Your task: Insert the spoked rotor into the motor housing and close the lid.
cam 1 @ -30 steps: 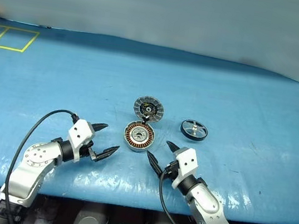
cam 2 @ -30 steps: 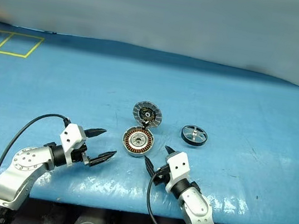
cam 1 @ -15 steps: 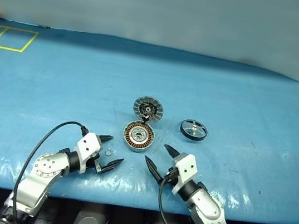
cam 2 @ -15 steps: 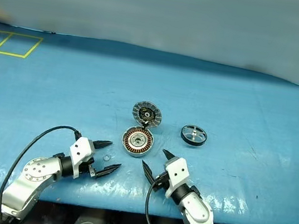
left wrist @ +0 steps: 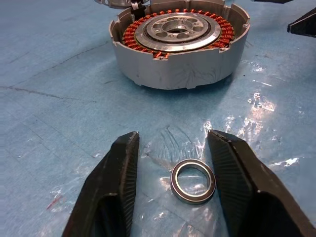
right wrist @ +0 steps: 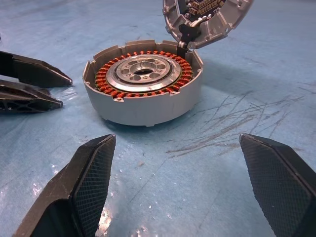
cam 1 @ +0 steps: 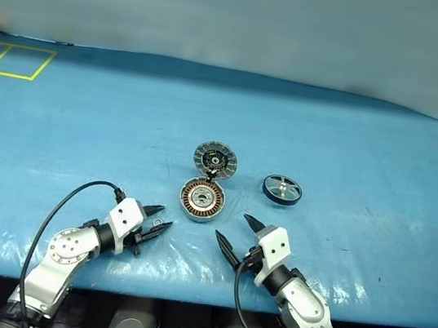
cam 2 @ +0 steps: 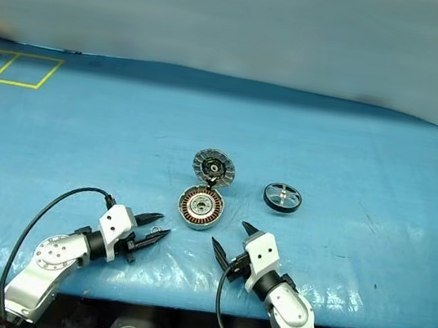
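I see left gripper (left wrist: 170, 187) jaws apart around washer ring (left wrist: 193, 180) near motor housing (cam 1: 202, 200); right gripper (cam 1: 235, 232) jaws wide apart, empty, beside housing.

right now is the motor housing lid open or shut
Open. The lid stands tilted up behind the motor housing, whose copper windings and hub show uncovered.

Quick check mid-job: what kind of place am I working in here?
Probably a lab or test bench: a table under blue sheeting with yellow tape squares, and loose motor parts, the motor housing and spoked rotor.
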